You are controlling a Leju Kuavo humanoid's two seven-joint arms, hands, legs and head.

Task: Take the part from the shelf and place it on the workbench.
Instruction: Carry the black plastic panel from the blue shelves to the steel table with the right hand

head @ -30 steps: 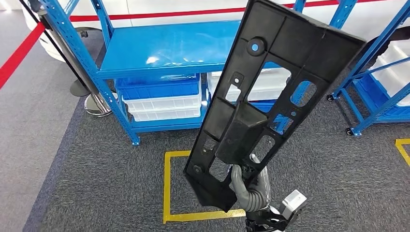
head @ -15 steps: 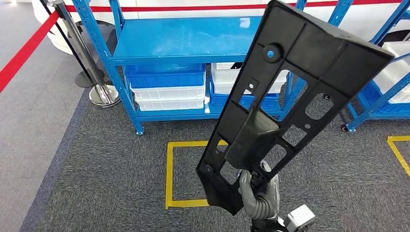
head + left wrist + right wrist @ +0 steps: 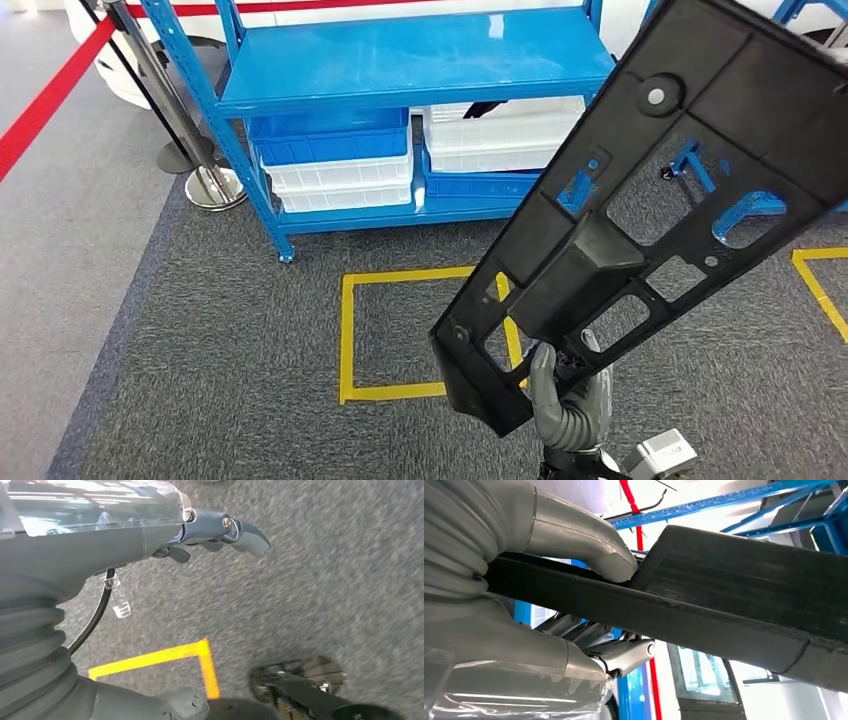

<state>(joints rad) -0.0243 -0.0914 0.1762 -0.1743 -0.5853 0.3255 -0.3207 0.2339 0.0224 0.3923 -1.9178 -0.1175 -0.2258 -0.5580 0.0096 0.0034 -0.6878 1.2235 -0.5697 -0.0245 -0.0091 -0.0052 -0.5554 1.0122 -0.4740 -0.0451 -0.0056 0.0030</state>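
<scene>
black plastic part (image 3: 640, 200): 1 | blue shelf units (image 3: 400, 70): 2 | storage bins (image 3: 335, 165): about 6 | yellow floor squares (image 3: 400, 330): 2 | stanchions (image 3: 175, 110): 2

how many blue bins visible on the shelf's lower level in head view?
2. One blue bin sits on the left atop a white bin stack; another blue bin sits on the right under white bins. The held black part may hide more.

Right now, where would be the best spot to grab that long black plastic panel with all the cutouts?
Probably the long black plastic panel suits a grip near its lower end, from below, as the right hand holds it: the thin flat edge there fits between thumb and fingers.
</scene>
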